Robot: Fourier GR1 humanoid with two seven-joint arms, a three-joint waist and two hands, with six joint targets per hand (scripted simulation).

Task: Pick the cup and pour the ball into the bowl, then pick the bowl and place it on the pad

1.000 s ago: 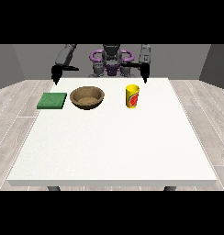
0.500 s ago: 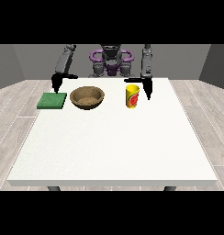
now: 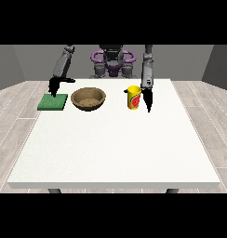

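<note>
A yellow cup (image 3: 133, 97) with a red mark stands upright on the white table (image 3: 115, 139), right of centre at the back. The ball is not visible. A brown bowl (image 3: 88, 98) sits to the cup's left. A green pad (image 3: 53, 102) lies left of the bowl. The hand at the view's right (image 3: 148, 98) hangs just right of the cup, fingers straight and pointing down, apart from it. The hand at the view's left (image 3: 54, 86) hovers over the pad's far edge, holding nothing.
The robot's purple and grey torso (image 3: 112, 62) stands behind the table's far edge. White tabletop stretches from the three objects to the near edge.
The hand at the view's right has come down and forward to the cup's right side. The hand at the view's left has lowered toward the pad.
</note>
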